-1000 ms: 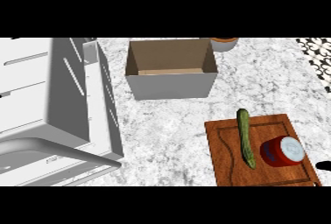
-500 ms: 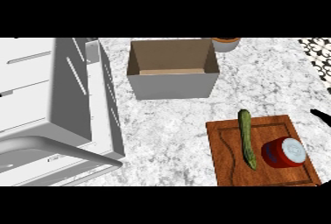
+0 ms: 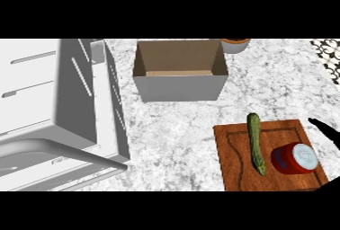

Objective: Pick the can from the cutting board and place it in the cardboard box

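I see the marbled bench [image 3: 179,126] running well left of my right hand [image 3: 327,131], with a white appliance with a grey handle [image 3: 60,121] at its far left. Up and left of the hand, well apart, sits the open cardboard box [image 3: 179,83]. Just left of the hand lies the wooden cutting board [image 3: 232,157], carrying the red can [image 3: 294,158] standing upright (silver lid showing) and, further left, a cucumber [image 3: 255,143]. Only dark fingertips show; I cannot tell their pose.

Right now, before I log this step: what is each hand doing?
Left hand: not in view.
Right hand: at the right edge beside the cutting board, holding nothing; open or shut cannot be told. The can is untouched.
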Tool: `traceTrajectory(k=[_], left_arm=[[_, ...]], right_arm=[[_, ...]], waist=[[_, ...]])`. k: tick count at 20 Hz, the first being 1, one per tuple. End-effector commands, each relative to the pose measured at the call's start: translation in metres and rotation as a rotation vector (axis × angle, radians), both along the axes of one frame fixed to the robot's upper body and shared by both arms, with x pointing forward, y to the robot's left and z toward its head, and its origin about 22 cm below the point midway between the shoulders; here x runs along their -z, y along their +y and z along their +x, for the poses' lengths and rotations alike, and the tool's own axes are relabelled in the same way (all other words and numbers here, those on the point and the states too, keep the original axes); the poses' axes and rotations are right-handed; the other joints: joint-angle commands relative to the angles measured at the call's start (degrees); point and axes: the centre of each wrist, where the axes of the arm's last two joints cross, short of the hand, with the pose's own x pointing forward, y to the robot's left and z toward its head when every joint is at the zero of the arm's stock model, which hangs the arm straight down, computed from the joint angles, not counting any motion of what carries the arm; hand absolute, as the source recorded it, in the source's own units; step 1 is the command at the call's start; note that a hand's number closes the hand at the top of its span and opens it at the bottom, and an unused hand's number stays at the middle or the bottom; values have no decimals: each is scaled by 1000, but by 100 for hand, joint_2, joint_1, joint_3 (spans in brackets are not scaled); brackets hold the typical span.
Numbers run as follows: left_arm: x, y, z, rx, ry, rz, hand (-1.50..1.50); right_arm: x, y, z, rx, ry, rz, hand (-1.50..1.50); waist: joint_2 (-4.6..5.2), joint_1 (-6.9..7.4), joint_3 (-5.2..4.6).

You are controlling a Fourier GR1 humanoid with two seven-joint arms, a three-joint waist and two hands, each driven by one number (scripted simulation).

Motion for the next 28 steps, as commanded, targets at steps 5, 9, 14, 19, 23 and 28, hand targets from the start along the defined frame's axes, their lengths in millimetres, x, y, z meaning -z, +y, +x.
traceTrajectory(k=[5,9,14,19,23,28], left_arm=[[40,-95,2,143,-16,-116,0],[24,-94,11,135,-32,-106,0],[31,-86,5,125,-10,-108,0],[23,-96,12,133,-38,-108,0],[25,-90,9,141,-24,-113,0],[26,-94,11,132,-15,-116,0]], right_arm=[[14,8,2,32,31,-19,-150],[28,20,-5,23,31,-21,-150],[24,21,-1,9,34,-18,-150],[35,31,3,34,-3,-5,-150],[40,24,-1,36,16,-5,-150],[46,17,7,41,21,-5,-150]], waist=[[23,-30,-7],[11,-74,-3],[15,-63,-8],[23,-42,-2],[17,-72,-3],[31,-56,-2]])
